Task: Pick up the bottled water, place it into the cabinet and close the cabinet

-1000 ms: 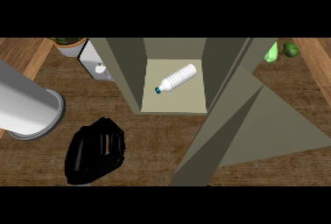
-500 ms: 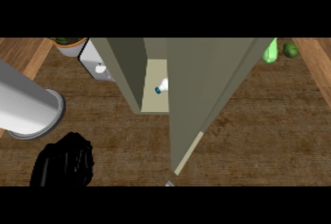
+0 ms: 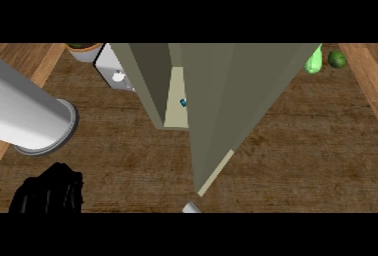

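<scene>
Door (image 3: 236, 105) about half open on the cabinet (image 3: 151, 80) — only the bottle's blue cap (image 3: 183, 102) shows. Left hand (image 3: 48, 195) low on the counter (image 3: 295, 165), fingers curled, empty; right hand's fingers — cannot tell.

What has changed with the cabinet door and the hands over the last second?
The cabinet door has swung about halfway shut, hiding most of the inside, where only the bottled water's blue cap shows. The left hand has drawn back toward the lower left corner, holding nothing. The bottle stays inside the cabinet; the green items at the upper right have not moved.

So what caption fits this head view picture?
Cabinet door about half open, bottle's cap peeking through the gap, left hand low.
</scene>
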Available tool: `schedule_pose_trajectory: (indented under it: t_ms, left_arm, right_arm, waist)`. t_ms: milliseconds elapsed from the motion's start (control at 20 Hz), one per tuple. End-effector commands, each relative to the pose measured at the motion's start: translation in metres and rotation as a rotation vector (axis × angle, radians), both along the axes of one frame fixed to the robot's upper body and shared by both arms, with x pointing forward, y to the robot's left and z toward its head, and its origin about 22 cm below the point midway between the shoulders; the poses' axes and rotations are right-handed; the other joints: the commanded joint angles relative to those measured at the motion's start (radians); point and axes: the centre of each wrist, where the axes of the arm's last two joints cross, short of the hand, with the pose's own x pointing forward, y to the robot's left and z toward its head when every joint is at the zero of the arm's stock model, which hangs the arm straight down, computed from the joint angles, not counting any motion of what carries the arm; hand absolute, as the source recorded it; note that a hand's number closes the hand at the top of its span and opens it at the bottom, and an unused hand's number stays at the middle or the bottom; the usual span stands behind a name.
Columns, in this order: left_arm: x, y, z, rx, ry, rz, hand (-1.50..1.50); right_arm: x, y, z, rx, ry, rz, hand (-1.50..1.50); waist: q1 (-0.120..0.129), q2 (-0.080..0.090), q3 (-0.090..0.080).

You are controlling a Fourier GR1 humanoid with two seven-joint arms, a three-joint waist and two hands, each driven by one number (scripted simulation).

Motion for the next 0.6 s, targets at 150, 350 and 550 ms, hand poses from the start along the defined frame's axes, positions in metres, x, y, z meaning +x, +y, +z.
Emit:
schedule_pose_trajectory:
  t_ms: [150,350,550]
  left_arm:
    - [-0.024,0.026,-0.001,0.011,0.007,-0.018,1.5]
    - [-0.022,0.027,0.006,0.016,-0.011,-0.008,1.5]
    - [-0.03,0.055,0.006,0.02,-0.012,0.006,1.5]
  right_arm:
    - [0.061,0.052,0.015,0.097,0.068,-0.119,1.5]
    - [0.105,0.064,0.023,0.125,0.165,-0.128,1.5]
    - [0.155,0.05,0.012,0.125,0.265,-0.087,1.5]
  waist:
    - [0.025,0.006,0.0]
    - [0.009,0.006,0.003]
    - [0.006,0.009,0.003]
